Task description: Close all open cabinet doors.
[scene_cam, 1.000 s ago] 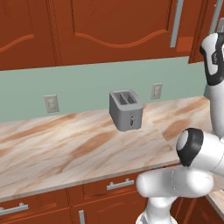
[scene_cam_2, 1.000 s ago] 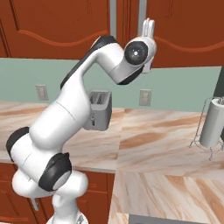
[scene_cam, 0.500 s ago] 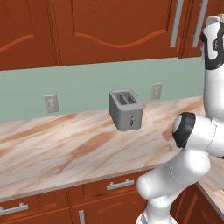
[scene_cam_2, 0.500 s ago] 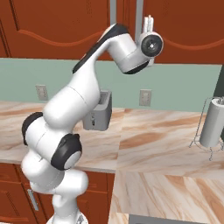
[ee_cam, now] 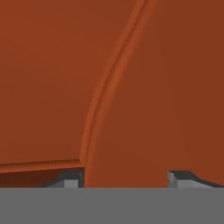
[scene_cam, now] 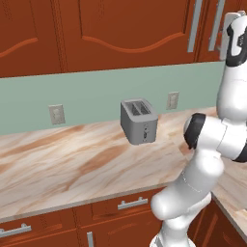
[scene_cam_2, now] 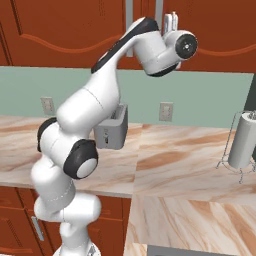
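Arm [scene_cam_2: 95, 107]: glossy white rounded segments joined by dark grey bands. Round black joint caps. Fingertips [ee_cam: 70, 179]: small, dark grey.

Toaster [scene_cam: 139, 120] on marble counter [scene_cam: 62, 159]; paper towel roll [scene_cam_2: 243, 141] on stand; 2 wall outlets.

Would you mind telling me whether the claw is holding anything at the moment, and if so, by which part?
Nothing appears to be held. The claw is raised against a cabinet door, whose panel lies close before the fingertips with nothing between them.
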